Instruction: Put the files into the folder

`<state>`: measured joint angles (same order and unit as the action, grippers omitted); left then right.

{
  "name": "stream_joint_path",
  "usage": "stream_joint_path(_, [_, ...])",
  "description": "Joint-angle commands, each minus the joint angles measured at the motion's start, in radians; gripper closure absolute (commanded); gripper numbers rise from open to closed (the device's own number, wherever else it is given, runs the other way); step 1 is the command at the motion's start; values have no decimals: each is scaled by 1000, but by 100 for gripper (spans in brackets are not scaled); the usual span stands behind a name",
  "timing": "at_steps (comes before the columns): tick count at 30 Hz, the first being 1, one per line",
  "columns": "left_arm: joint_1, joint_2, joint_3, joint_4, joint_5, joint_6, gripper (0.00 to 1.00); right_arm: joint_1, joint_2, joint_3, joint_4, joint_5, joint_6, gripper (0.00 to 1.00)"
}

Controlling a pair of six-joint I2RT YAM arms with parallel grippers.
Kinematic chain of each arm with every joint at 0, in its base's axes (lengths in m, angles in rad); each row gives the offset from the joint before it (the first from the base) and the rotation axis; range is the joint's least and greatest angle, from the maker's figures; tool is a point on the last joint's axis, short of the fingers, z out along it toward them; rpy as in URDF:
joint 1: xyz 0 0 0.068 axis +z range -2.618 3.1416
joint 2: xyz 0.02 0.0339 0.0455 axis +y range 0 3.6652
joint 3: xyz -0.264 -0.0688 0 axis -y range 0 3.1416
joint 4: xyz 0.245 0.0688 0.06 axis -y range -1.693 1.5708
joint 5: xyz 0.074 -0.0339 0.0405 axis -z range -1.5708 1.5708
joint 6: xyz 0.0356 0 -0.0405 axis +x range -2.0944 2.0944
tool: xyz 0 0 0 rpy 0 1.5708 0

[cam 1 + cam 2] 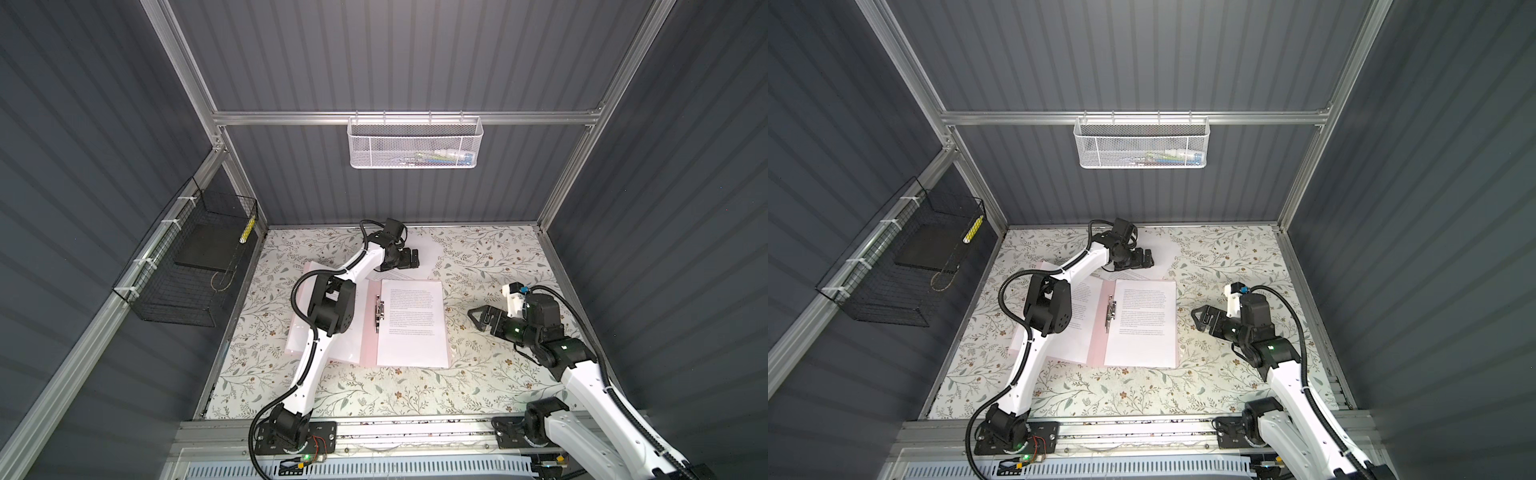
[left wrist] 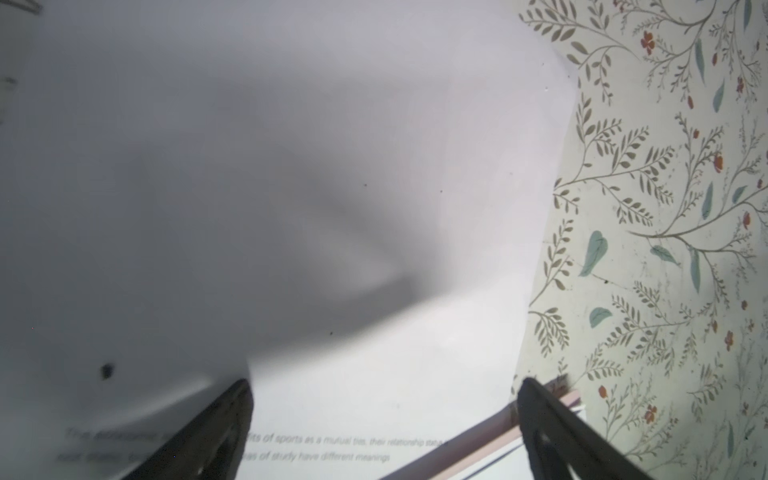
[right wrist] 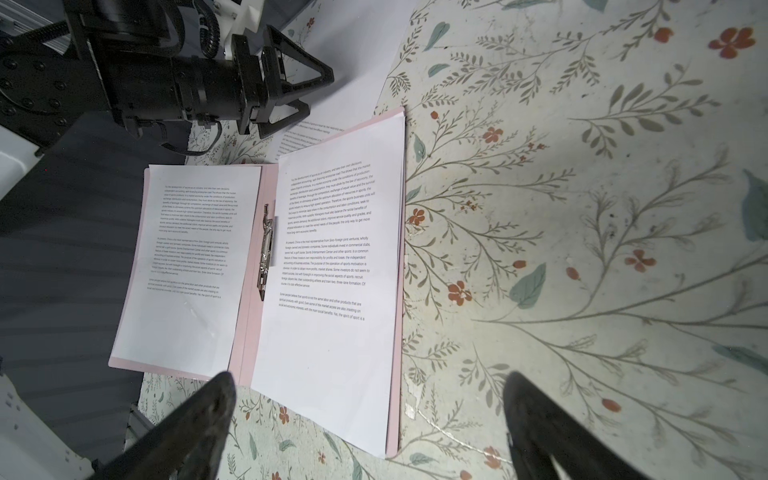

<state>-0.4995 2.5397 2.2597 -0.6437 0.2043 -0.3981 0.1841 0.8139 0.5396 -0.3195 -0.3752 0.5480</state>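
Open pink folder (image 1: 369, 349) at the centre of the tabletop (image 1: 498, 374). Files (image 1: 413, 324): printed paper lies on each half. A loose sheet (image 1: 430, 255) rests at the folder's 12 o'clock edge, below the left gripper (image 1: 414, 258), fingers (image 2: 552, 432) released. Right gripper (image 1: 478, 320) at 3 o'clock, likewise released, empty. Judged mostly done; the loose sheet remains.

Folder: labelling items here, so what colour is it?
The folder is pale pink, clearest in the right wrist view.
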Motion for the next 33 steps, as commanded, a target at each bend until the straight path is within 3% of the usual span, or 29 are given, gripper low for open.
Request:
stream_joint_path(1, [-8, 65, 21, -8, 85, -9, 0, -15, 8, 22, -30, -19, -16, 1])
stream_joint_path(14, [-181, 219, 150, -8, 219, -20, 0, -84, 14, 49, -40, -7, 33, 1])
stream_joint_path(22, [-259, 261, 179, 80, 314, -62, 0, -125, 13, 50, -54, 20, 60, 1])
stream_joint_path(29, [-327, 251, 146, 115, 351, -76, 0, -192, 13, 61, -64, 67, 86, 1])
stream_joint_path(33, [-369, 236, 98, 124, 360, -73, 0, -288, 27, 123, -64, 50, 90, 1])
